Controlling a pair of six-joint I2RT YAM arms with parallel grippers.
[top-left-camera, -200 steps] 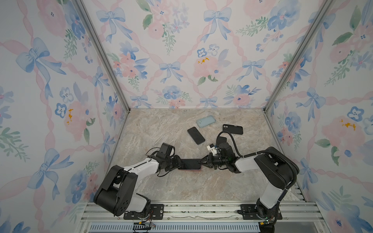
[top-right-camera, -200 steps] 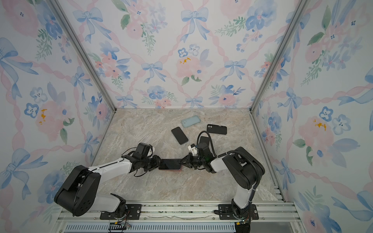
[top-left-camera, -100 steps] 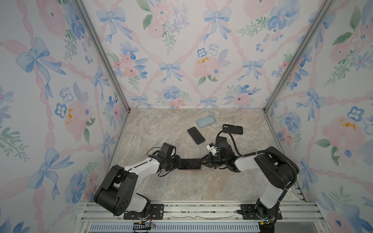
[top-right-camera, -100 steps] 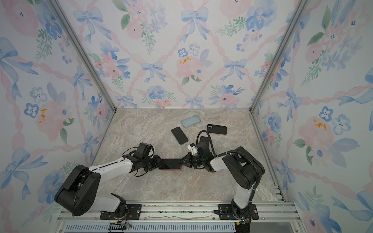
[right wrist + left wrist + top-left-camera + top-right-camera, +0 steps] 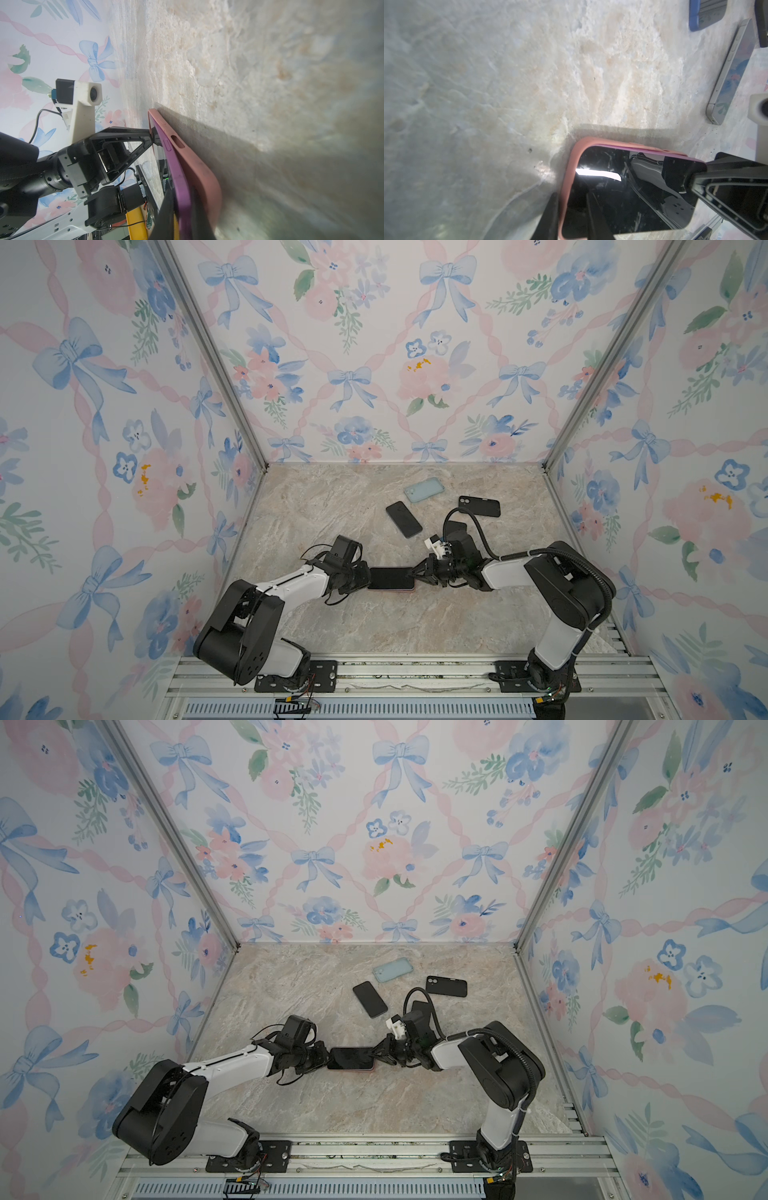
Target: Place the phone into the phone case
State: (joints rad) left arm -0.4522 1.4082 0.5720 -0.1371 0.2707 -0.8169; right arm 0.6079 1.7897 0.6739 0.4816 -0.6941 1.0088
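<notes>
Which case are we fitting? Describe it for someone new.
On the marble tabletop, look between the left gripper and right gripper. The pink case lies there under the phone; the pale blue case and black case lie farther back.

Your left arm (image 5: 291, 585) and right arm (image 5: 505, 574) both reach low and inward, wrists level, tips facing each other at mid-front. Your left gripper (image 5: 367, 577) is slightly open at the tips; your right gripper (image 5: 417, 571) is clamped tight.
</notes>
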